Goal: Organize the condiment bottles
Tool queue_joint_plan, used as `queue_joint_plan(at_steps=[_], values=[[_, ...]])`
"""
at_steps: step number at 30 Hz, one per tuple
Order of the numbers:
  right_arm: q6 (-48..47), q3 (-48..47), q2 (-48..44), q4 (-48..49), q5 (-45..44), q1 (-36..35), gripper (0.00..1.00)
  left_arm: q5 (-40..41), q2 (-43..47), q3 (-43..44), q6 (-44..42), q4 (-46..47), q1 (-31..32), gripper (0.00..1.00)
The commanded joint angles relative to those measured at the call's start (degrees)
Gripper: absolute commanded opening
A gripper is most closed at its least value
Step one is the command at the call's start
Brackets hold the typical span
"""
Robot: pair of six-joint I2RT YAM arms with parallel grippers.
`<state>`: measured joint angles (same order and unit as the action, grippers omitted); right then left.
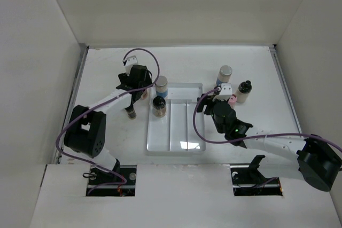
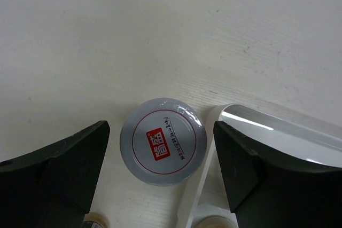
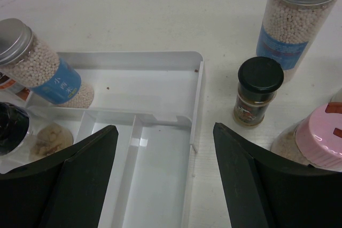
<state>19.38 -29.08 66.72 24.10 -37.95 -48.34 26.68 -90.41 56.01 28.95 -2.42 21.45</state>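
The left gripper hangs wide open, its black fingers either side of a grey-capped condiment jar. The jar stands upright straight below it, at the far-left corner of the white plastic tray; inside or just outside, I cannot tell. A black-capped brown jar stands in the tray. The right gripper, also wide and empty, hovers farther off, near a pink-capped jar.

The grey lid bears a red ring and red square mark. The far jar and left jar show beige beads, blue labels — nearby, a black cap, a pink cap.
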Motion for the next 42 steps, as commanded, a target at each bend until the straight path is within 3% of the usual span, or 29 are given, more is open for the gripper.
queue_joint_plan(at_steps=[1, 6, 10, 12, 17, 26, 33, 38, 42], values=[[0.0, -0.1, -0.7, 3.1, -0.6, 0.3, 0.79, 0.0, -1.3, 0.7, 0.1, 1.1, -0.1, 0.77], [0.2, 0.1, -0.9, 3.1, -0.5, 0.5, 0.79, 0.0, -2.5, 0.2, 0.1, 1.5, 0.1, 0.72], [0.0, -0.2, -0.6, 3.1, -0.8, 0.4, 0.79, 1.0, -0.2, -1.6, 0.5, 4.3, -0.6, 0.53], [0.2, -0.2, -0.3, 3.1, -0.5, 0.3, 0.79, 1.0, 2.4, -2.1, 0.5, 5.2, -0.7, 0.48], [-0.1, -0.3, -0.4, 3.1, -0.8, 0.3, 0.79, 1.4, 11.6, -3.5, 0.2, 10.1, -0.4, 0.45], [0.0, -0.3, -0.5, 3.1, -0.6, 0.3, 0.8, 4.3, 32.3, -3.0, -1.4, 6.1, 1.6, 0.44], [0.4, 0.3, -1.7, 3.1, -0.5, 0.3, 0.8, 4.9, 43.0, -7.7, -1.7, -1.3, 10.2, 0.44], [0.5, 0.3, -1.5, 3.1, -0.5, 0.5, 0.8, 9.7, 51.7, -15.0, -2.0, -5.9, 18.8, 0.44], [0.2, -0.1, -0.5, 3.1, -0.5, 0.6, 0.8, 13.0, 53.2, -19.8, -0.4, -9.4, 26.0, 0.44]])
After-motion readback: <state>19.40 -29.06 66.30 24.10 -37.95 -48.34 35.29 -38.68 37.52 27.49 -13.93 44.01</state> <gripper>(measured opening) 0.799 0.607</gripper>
